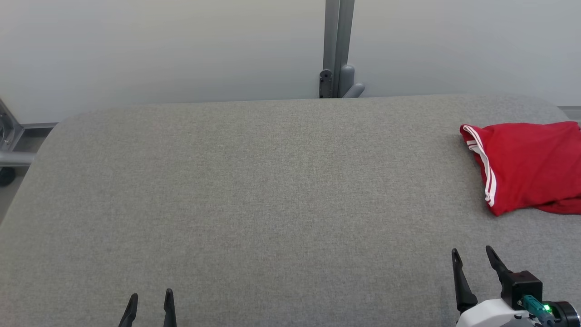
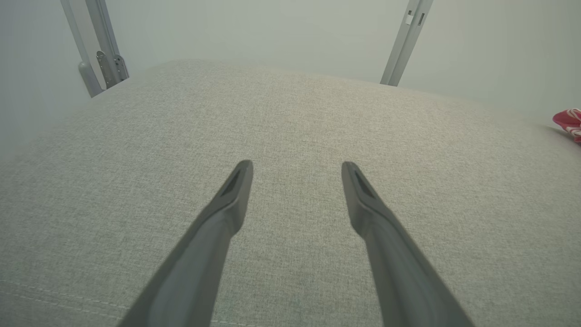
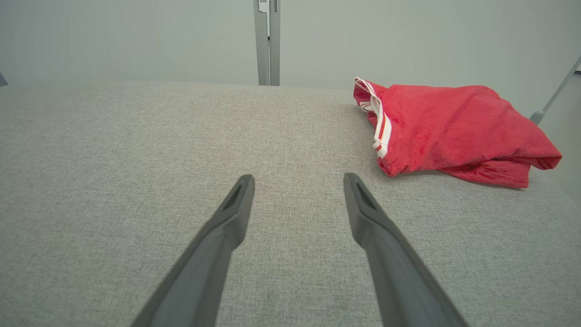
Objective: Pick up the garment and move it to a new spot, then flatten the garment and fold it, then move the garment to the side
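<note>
While the left gripper (image 1: pixel 150 296) sits at the lower left of the head view, its 2 dark fingers stand spread and released, with nothing between them, over the grey fabric-covered table (image 1: pixel 272 181). The tips do not touch the fabric. Behind the table's far edge, near the middle, a grey metal post (image 1: pixel 337 45) rises against the pale wall. At the lower right, the right gripper (image 1: pixel 472 251) is likewise spread wide and holds nothing; a small green light (image 1: pixel 547 309) glows on its wrist. The garment (image 1: pixel 529 165), red with white stripes along 1 edge, lies loosely folded on the table's right side, cut off by the head view's right edge. It sits ahead and to the right of the right gripper, apart from both fingers.
</note>
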